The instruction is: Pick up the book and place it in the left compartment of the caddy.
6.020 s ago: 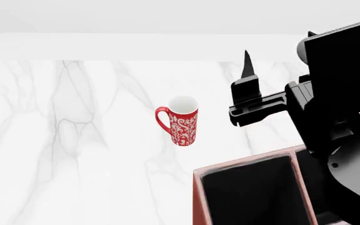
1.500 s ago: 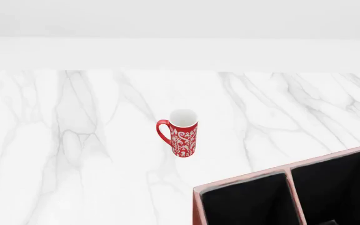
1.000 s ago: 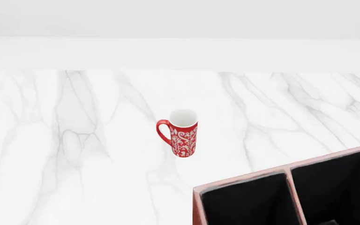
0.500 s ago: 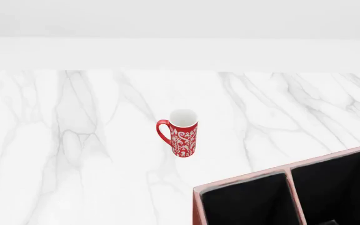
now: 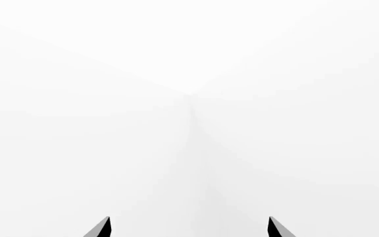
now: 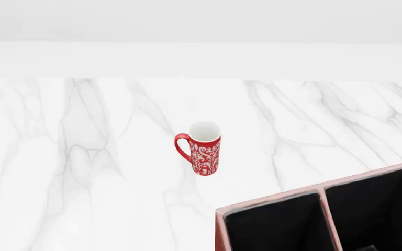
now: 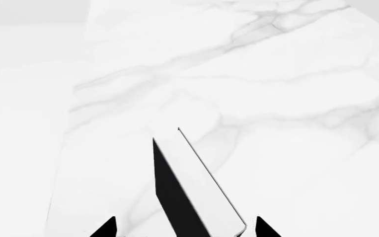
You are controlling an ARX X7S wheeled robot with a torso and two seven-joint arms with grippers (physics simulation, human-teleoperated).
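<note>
Right gripper (image 7: pixel 185 228) has its fingers (image 7: pixel 105 228) open around the book (image 7: pixel 196 190), which rests on the tabletop (image 7: pixel 295 98). Left gripper (image 5: pixel 188 228) fingers spread wide, nothing in them. Caddy (image 6: pixel 271 201) sits near the mug (image 6: pixel 202 148).

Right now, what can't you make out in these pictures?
Caddy: head view's bottom and right edges cut most of it off.
Book: right wrist view's frame edge cuts its near end.
Left gripper: only fingertips show, against blank white.
</note>
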